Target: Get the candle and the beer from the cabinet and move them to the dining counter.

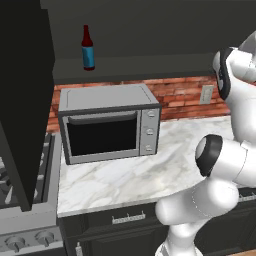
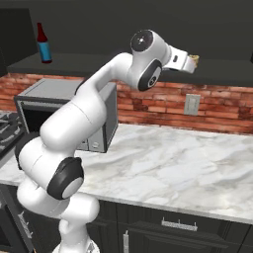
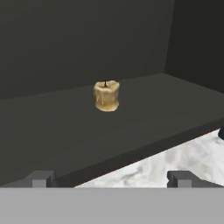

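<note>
The candle (image 3: pixel 106 95), a squat tan-yellow stub, stands on the dark shelf of the open cabinet (image 3: pixel 65 131), straight ahead of my gripper (image 3: pixel 111 179). My fingertips (image 3: pixel 41 178) are spread wide and hold nothing, a short way in front of the shelf's edge. From the right base view, the gripper (image 2: pixel 189 63) is raised to the shelf with the candle (image 2: pixel 195 58) just beyond it. The beer (image 1: pixel 88 48), a dark red-brown bottle with a blue label, stands upright far to the left on the same shelf (image 1: pixel 150 65); it is also the beer (image 2: pixel 43 43) at the upper left. The dining counter is out of view.
A silver toaster oven (image 1: pixel 107 125) sits on the marble kitchen counter (image 1: pixel 150 175) below the shelf, against a brick wall with an outlet (image 2: pixel 191 104). An open black cabinet door (image 1: pixel 25 100) hangs at the left above a stove (image 1: pixel 25 235). Dark drawers (image 1: pixel 127 219) front the counter.
</note>
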You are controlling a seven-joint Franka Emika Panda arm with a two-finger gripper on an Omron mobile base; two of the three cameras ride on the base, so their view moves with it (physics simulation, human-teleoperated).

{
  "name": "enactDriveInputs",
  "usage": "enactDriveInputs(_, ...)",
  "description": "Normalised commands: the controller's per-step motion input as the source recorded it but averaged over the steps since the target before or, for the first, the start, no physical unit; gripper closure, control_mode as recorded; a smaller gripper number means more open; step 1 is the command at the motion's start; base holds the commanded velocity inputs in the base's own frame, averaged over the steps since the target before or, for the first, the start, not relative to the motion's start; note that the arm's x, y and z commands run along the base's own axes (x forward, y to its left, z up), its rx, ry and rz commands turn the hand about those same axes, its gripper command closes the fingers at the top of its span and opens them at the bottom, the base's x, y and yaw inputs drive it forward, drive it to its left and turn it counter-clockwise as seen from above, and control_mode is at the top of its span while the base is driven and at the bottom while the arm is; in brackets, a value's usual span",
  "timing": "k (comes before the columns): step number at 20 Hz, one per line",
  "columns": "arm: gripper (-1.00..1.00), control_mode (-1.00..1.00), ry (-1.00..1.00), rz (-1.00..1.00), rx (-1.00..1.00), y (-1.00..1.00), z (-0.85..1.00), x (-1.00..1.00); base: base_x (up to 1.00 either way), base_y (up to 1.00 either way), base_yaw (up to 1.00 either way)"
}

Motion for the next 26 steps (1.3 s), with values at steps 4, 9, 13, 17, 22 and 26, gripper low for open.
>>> enactDriveInputs(4, -1.0, -1.0, 0.0, 0.0, 0.0, -0.09, -0.03, 0.24, 0.0, 0.0, 0.0)
enactDriveInputs(9, -1.0, -1.0, 0.0, 0.0, 0.0, 0.0, 0.0, 0.34, 0.0, 0.0, 0.0)
enactDriveInputs(13, -1.0, -1.0, 0.0, 0.0, 0.0, 0.0, -0.01, 0.28, 0.0, 0.0, 0.0)
enactDriveInputs(17, -1.0, -1.0, 0.0, 0.0, 0.0, -0.08, 0.0, 0.22, 0.0, 0.0, 0.0)
enactDriveInputs(22, -1.0, -1.0, 0.0, 0.0, 0.0, -0.16, 0.0, 0.15, 0.0, 0.0, 0.0)
enactDriveInputs(26, -1.0, -1.0, 0.0, 0.0, 0.0, -0.15, -0.01, 0.14, 0.0, 0.0, 0.0)
